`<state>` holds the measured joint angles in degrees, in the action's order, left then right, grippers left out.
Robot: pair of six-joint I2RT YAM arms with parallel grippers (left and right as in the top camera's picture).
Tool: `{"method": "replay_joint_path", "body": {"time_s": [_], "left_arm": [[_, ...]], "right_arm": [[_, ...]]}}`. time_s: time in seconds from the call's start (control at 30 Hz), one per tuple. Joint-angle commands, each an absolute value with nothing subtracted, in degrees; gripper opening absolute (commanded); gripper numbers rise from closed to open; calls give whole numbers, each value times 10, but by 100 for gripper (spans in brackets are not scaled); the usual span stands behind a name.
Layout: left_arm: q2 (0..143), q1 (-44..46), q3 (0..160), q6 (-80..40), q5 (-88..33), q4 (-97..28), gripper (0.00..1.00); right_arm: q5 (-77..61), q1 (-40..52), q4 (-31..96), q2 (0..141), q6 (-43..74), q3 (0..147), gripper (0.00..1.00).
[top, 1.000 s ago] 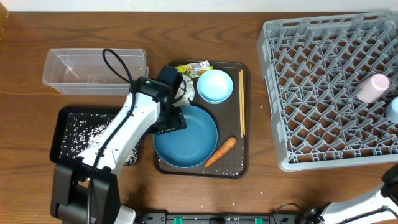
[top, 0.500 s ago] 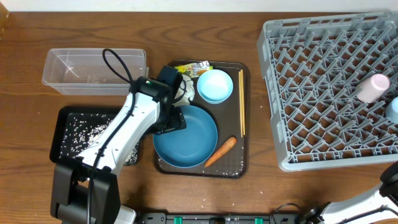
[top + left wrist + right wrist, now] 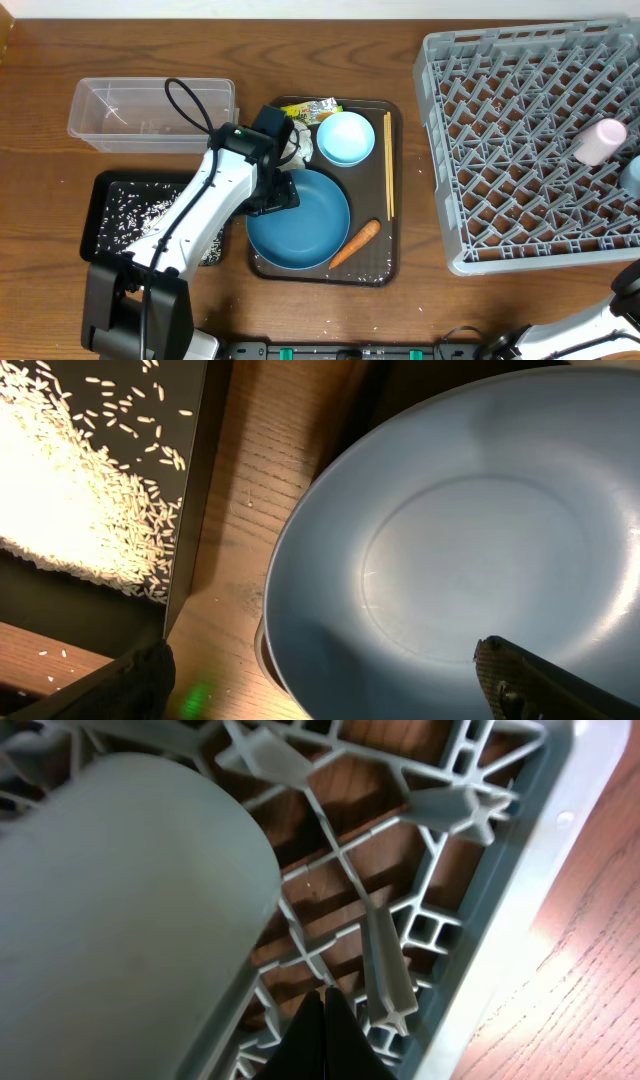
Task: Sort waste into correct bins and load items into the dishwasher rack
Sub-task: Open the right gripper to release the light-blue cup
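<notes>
The large dark blue bowl (image 3: pixel 298 218) lies on the brown tray (image 3: pixel 392 262), along with a small light blue bowl (image 3: pixel 346 137), a carrot (image 3: pixel 354 243), chopsticks (image 3: pixel 388 165), a snack wrapper (image 3: pixel 310 111) and a tissue (image 3: pixel 297 148) half hidden by my left arm. My left gripper (image 3: pixel 278 192) hangs open over the big bowl's left rim; one finger (image 3: pixel 135 680) is outside the bowl (image 3: pixel 470 550), the other over its inside. Rice (image 3: pixel 70 490) lies in the black tray (image 3: pixel 105 185). My right gripper (image 3: pixel 322 1025) is shut and empty over the rack (image 3: pixel 420 930), beside the light blue cup (image 3: pixel 110 910).
A clear tub (image 3: pixel 150 113) stands behind the black tray. The grey rack (image 3: pixel 520 140) fills the right side, with a pale pink cup (image 3: pixel 598 141) lying in it and the light blue cup (image 3: pixel 631 175) at the frame's edge. Stray rice grains dot the brown tray.
</notes>
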<state>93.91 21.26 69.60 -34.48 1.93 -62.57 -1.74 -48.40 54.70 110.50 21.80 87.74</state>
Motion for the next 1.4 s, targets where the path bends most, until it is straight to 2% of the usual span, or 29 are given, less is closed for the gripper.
{"method": "replay_joint_path", "body": {"time_s": [0.0,0.8,1.37], "left_arm": [[934,212,694,-339,30,-627,98],[934,212,694,-339,30,-627,98],[934,212,694,-339,30,-627,98]], "right_arm": [[-12,-480,540,1090,204,878,1],[95,-481,587,1090,247,878,1],[103,-481,626,1045,289,879,1]]}}
